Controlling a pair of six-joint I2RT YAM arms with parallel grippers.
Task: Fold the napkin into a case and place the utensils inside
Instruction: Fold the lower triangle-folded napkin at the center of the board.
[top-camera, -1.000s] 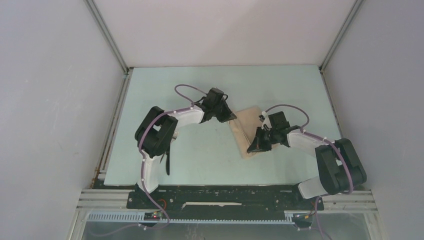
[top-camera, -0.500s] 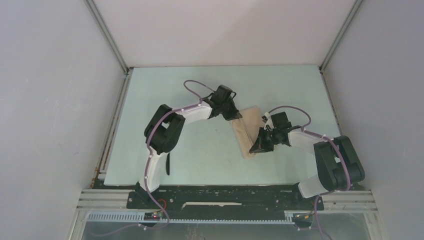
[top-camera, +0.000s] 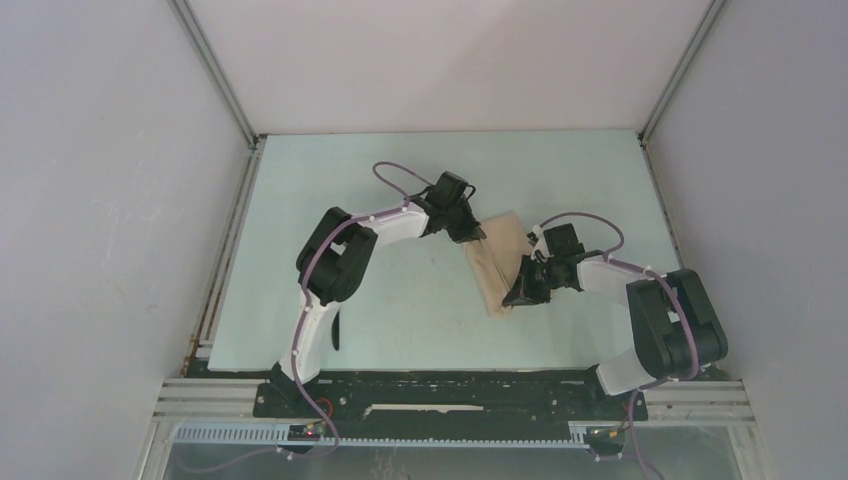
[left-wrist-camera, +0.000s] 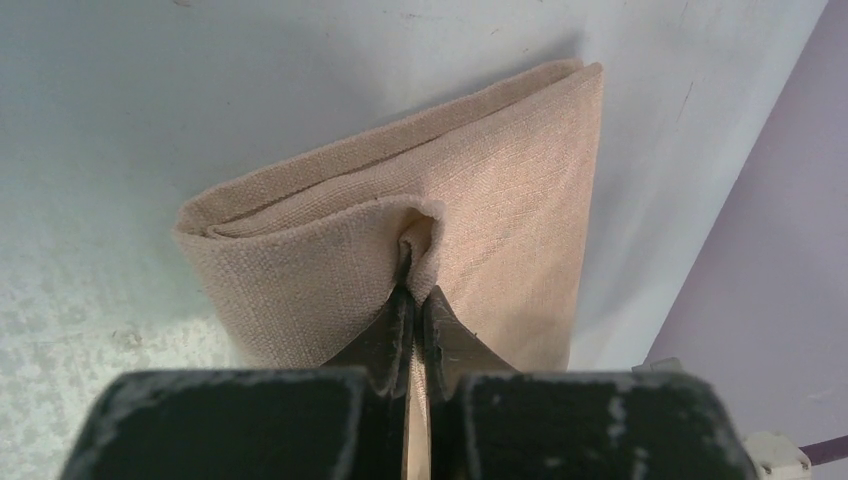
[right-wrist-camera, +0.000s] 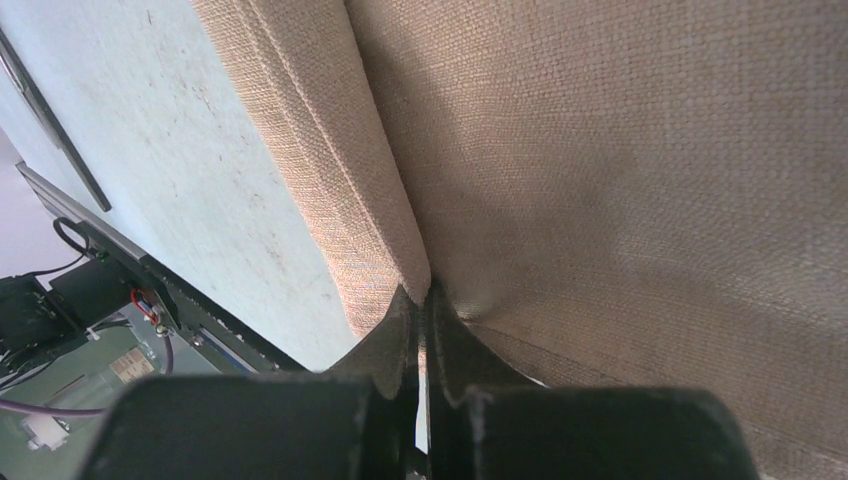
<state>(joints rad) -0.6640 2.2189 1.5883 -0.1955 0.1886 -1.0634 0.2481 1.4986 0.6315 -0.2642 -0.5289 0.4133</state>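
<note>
Left gripper pinches napkin; right gripper too.

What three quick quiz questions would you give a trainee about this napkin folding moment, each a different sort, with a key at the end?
1. True or false: the left gripper is shut on a pinch of the napkin.
2. Multiple choice: the napkin is A) spread out in one flat layer, B) folded into several layers, C) crumpled into a ball.
3. Short answer: in the top view, which gripper holds the end of the napkin nearer the arm bases?

Key: 1 true. 2 B. 3 the right gripper.
</note>
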